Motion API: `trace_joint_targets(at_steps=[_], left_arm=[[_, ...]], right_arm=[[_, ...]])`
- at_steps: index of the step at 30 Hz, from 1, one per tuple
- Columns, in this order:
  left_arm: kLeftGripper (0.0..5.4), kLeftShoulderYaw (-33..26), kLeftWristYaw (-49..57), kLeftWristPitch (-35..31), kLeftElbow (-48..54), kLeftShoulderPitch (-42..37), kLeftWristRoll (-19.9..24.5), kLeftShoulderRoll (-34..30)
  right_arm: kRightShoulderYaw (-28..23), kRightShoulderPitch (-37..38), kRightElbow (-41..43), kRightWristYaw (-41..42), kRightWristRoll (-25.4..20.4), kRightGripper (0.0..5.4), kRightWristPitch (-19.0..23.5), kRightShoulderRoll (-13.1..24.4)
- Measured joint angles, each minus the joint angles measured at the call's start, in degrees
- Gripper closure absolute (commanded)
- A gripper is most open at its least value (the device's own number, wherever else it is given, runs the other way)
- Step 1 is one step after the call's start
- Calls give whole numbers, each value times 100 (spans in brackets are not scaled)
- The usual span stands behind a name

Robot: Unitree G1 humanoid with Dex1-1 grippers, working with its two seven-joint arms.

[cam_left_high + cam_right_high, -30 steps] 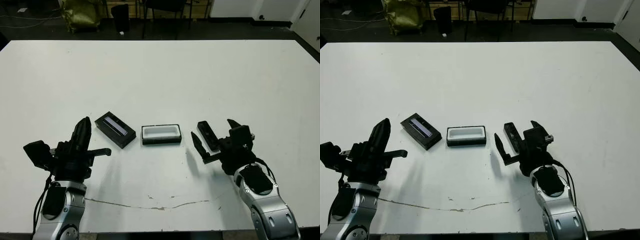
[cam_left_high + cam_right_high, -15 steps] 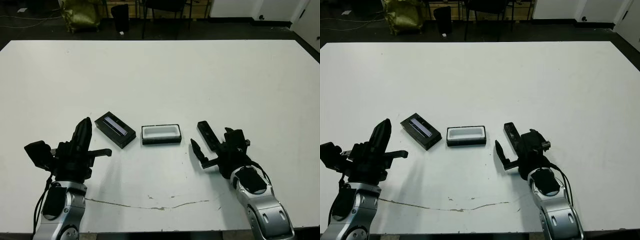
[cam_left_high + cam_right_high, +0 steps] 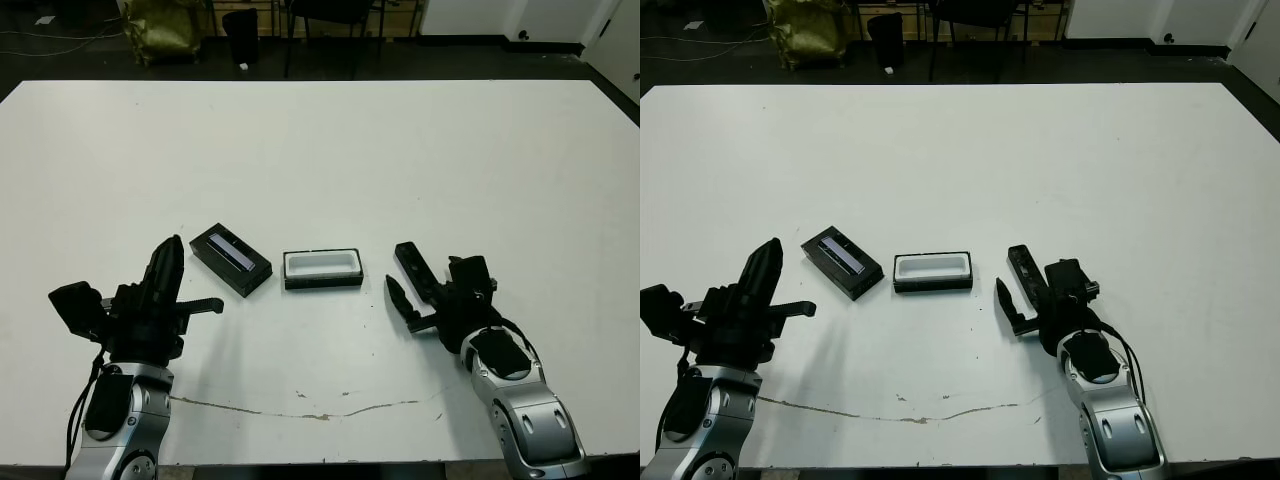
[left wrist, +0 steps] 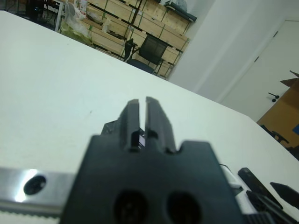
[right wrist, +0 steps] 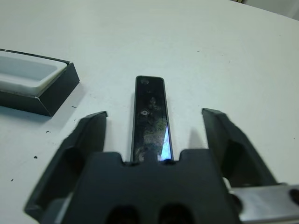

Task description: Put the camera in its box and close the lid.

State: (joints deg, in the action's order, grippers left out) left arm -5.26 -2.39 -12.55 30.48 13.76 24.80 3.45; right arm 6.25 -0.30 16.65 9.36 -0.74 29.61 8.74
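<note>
The camera [image 5: 150,116], a slim black bar, lies flat on the white table just right of the box [image 3: 322,268]. My right gripper [image 3: 425,276] is open and low over the camera's near end, with one finger on each side and neither touching it. The box is a shallow black tray with a white lining and nothing inside. Left of it the lid [image 3: 231,259] lies at an angle with its pale stripe facing up. My left gripper [image 3: 171,252] is shut on nothing and hovers near the table's front left, short of the lid.
A thin crack line [image 3: 320,412] runs across the table near its front edge. Past the far edge are a dark floor, a chair [image 3: 330,10] and a yellow-green bag [image 3: 165,25]. Bare white tabletop [image 3: 330,160] stretches behind the three objects.
My right gripper has dropped lower, and its open fingers now flank the camera's near end. The left arm, box, lid and camera have not moved.
</note>
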Motion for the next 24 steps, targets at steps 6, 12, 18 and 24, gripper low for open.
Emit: trace_joint_targets(at_steps=[6, 12, 18, 24], left_arm=[[540, -5, 0, -20, 6, 10, 4, -4], [540, -9, -10, -31, 6, 38, 2, -5], [540, -6, -2, -35, 23, 53, -7, -8], [540, 0, 6, -36, 36, 82, -2, -8]], right_arm=[[-64, -44, -94, 62, -78, 284, 16, -6], [-133, -28, -254, 105, -192, 421, -290, -58], [-159, -21, -365, 350, -291, 467, -514, 35], [-213, -31, -362, 575, -441, 467, -485, 131]])
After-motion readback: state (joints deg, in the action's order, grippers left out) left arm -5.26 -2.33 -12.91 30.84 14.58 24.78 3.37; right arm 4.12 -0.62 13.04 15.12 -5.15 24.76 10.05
